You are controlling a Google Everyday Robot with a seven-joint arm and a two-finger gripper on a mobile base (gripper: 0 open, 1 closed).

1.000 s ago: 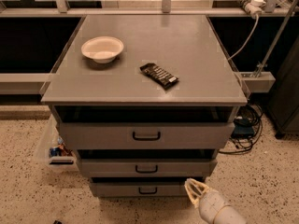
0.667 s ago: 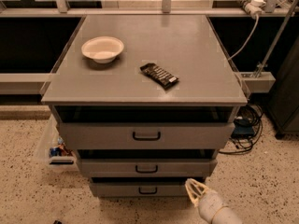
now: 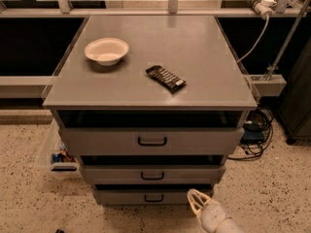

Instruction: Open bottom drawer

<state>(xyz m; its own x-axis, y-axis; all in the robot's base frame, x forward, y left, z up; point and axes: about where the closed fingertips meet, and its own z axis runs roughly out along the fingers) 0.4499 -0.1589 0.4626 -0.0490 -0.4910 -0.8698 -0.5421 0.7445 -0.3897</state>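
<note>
The grey cabinet has three drawers stacked under its top. The bottom drawer [image 3: 121, 196] is the lowest and narrowest front, with a small black loop handle [image 3: 153, 197]. It sits about flush under the middle drawer [image 3: 112, 174]. My gripper [image 3: 194, 201] is low at the bottom edge of the camera view, in front of the bottom drawer's right end and to the right of its handle, not touching the handle. Its white wrist [image 3: 216, 220] runs off the frame's bottom.
The top drawer [image 3: 97, 142] is the widest. On the cabinet top [image 3: 194, 57] lie a white bowl [image 3: 106, 50] and a dark snack bar [image 3: 165, 77]. A clear box [image 3: 54, 154] stands at the left on the speckled floor, and cables [image 3: 255, 130] lie at the right.
My gripper has shifted slightly to the left, closer to the bottom drawer's front. The drawers, bowl and snack bar have not moved.
</note>
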